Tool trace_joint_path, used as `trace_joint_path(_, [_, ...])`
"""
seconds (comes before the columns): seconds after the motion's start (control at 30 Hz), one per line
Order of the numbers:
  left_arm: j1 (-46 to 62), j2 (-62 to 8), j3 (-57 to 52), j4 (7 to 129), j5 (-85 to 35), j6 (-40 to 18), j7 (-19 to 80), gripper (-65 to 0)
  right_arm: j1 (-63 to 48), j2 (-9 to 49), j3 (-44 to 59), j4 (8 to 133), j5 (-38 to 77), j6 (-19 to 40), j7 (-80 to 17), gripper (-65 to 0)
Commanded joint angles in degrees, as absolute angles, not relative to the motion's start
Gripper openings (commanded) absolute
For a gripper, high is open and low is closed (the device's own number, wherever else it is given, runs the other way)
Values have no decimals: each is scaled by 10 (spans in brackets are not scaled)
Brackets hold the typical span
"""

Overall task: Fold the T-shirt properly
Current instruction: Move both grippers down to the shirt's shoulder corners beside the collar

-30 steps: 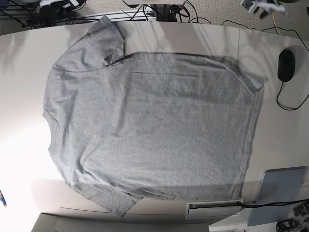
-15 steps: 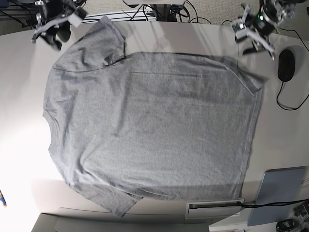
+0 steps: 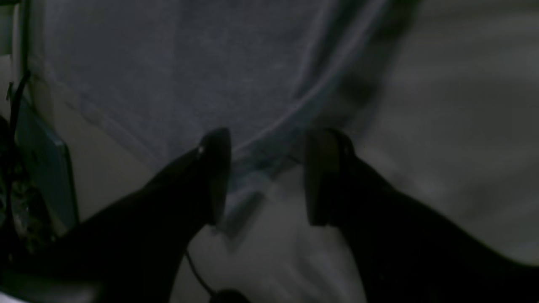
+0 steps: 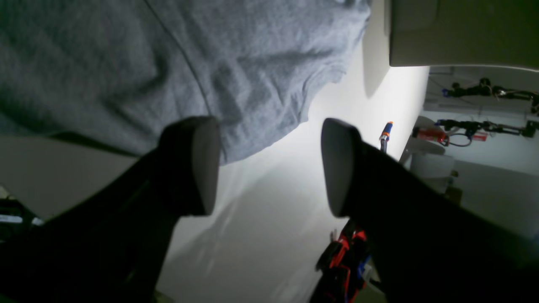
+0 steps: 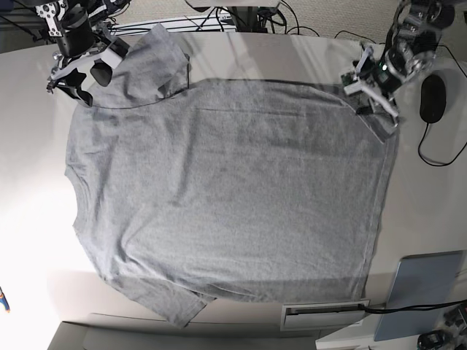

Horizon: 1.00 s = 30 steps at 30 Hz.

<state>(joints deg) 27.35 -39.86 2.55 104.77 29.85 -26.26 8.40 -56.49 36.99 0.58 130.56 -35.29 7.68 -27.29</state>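
Note:
The grey T-shirt (image 5: 226, 189) lies flat on the white table, plain side up, neck to the left and hem to the right. My right gripper (image 5: 82, 82) hovers at the far left, beside the far sleeve (image 5: 157, 62). In the right wrist view it (image 4: 269, 166) is open, and the shirt's edge (image 4: 261, 105) lies just beyond the fingers. My left gripper (image 5: 376, 106) is over the far hem corner (image 5: 387, 124). In the dark left wrist view it (image 3: 269, 176) is open, with the folded hem corner (image 3: 252, 168) below the gap. Neither gripper holds anything.
A black mouse (image 5: 432, 98) with its cable lies at the far right. A grey-blue flat pad (image 5: 423, 292) and a white box (image 5: 325, 315) sit at the near right edge. A pen (image 4: 386, 130) lies on the table's left side.
Both arms have come in from the far edge toward the shirt's far corners, the left one also moving down. Both grippers have opened wider.

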Motion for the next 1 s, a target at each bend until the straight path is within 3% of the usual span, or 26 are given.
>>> trace_joint_path(0.0, [255,-410,28,1038,303,-254,81,-353,-568,375,8,1315,-356,69,-274,-276])
trace_joint_path(0.4, [157,-505,34,986,296,-310,77,-354,-568,374,8,1315,-356,68,-285,-276])
trace_joint_path(0.67, [124,-493,34,967,267,-323,44,-354,-568,362,8,1315,-356,68,-286,-276])
trace_joint_path(0.97, [66,-463,34,844,252,-352,-14,-354,-568,357,8,1315,-355,68,-286,-276])
